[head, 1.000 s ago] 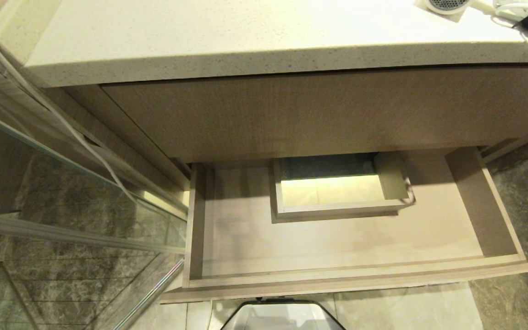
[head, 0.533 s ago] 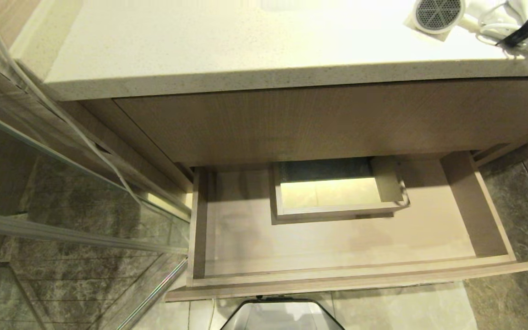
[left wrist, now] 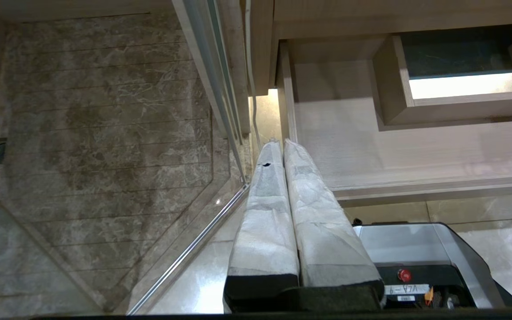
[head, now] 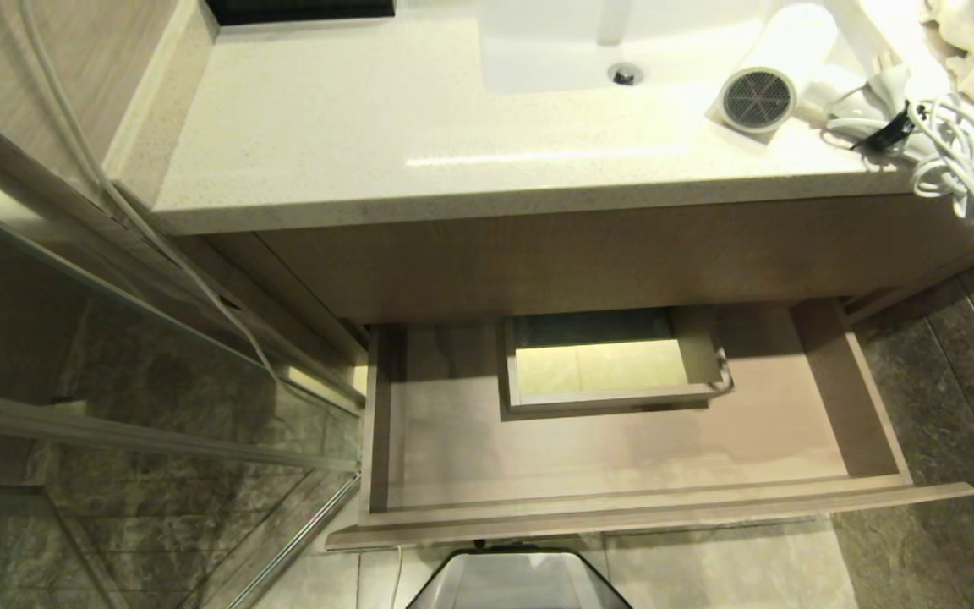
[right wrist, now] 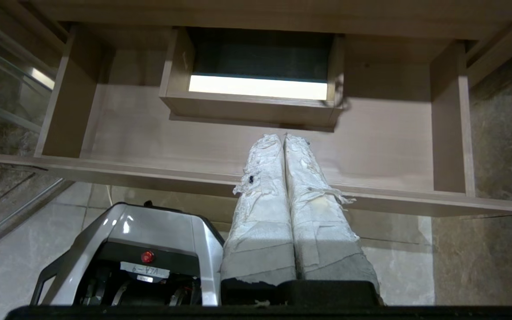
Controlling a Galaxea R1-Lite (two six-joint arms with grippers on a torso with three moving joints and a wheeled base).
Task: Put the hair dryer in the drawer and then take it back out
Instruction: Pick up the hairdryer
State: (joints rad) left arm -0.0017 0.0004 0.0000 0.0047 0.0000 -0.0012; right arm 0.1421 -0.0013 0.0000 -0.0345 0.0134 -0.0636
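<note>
Nearest is the robot's own base [head: 521,579], a single grey housing parked right at the drawer front, presumably so both arms can reach over it. Neither arm shows in the head view. The two tools hang low by the base: the left tool [left wrist: 278,144] points down beside the glass shower door [head: 199,406], its two wrapped fingers pressed together on nothing; the right tool [right wrist: 283,138] hangs above the drawer's front half, likewise closed and empty. Neither is at work.

Next comes the drawer [head: 622,507], one of it, pulled fully out and holding nothing, which suits it to receive the dryer. Its one boxed cutout [head: 605,397] sits at rear centre, likely to make room for the sink's pipework, so the free floor is the wide strip in front and the bays at either side.

Above it is a taller wood panel [head: 622,254], then the pale worktop [head: 326,152] with one sink [head: 622,51]. Farthest, at the worktop's right end, lies the hair dryer [head: 770,80], one only, on its side with the round grille facing the robot, its cord [head: 935,144] bundled by a black tie and looping over the edge. A crumpled towel [head: 973,51] lies just behind. The first step, picking it up, is not yet begun.
</note>
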